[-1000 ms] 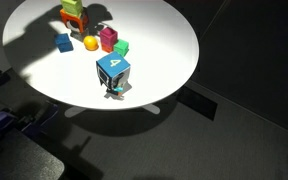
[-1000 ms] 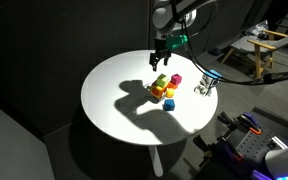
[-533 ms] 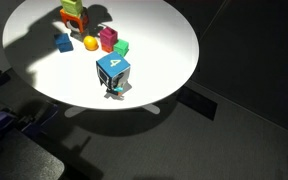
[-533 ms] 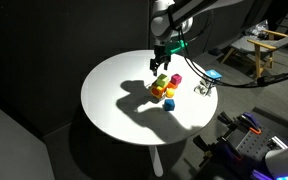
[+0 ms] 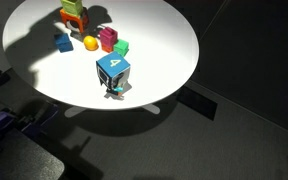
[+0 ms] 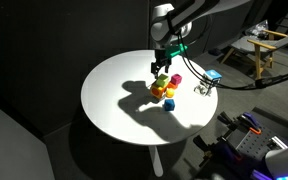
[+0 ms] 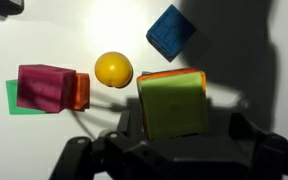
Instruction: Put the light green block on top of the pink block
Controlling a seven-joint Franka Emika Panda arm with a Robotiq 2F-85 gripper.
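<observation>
- The round white table is the largest thing in both exterior views, brightly lit against a dark room, with every block on it.
- The arm comes in from the top of an exterior view and reaches down over the cluster of small blocks.
- The blue numbered cube stands near the table's edge, well apart from the small blocks; it shows a white 4.
- The gripper hangs above the cluster, clear of it. In the wrist view its two fingers enter from the bottom, spread wide with nothing between them, one to each side of the light green block in the picture.
- The light green block lies directly under the wrist camera on top of an orange block, whose edge shows along its upper side.
- The pink block sits on an orange-red block to the side, apart from the light green block. An orange face shows along its nearer side, and that belongs to the block under it.
- A small blue block lies tilted, just beyond the orange one.
- A yellow ball rests between the pink block and the stacked pair.
- A deeper green block sits just beside the pink one; only a sliver of it shows in the wrist view.
</observation>
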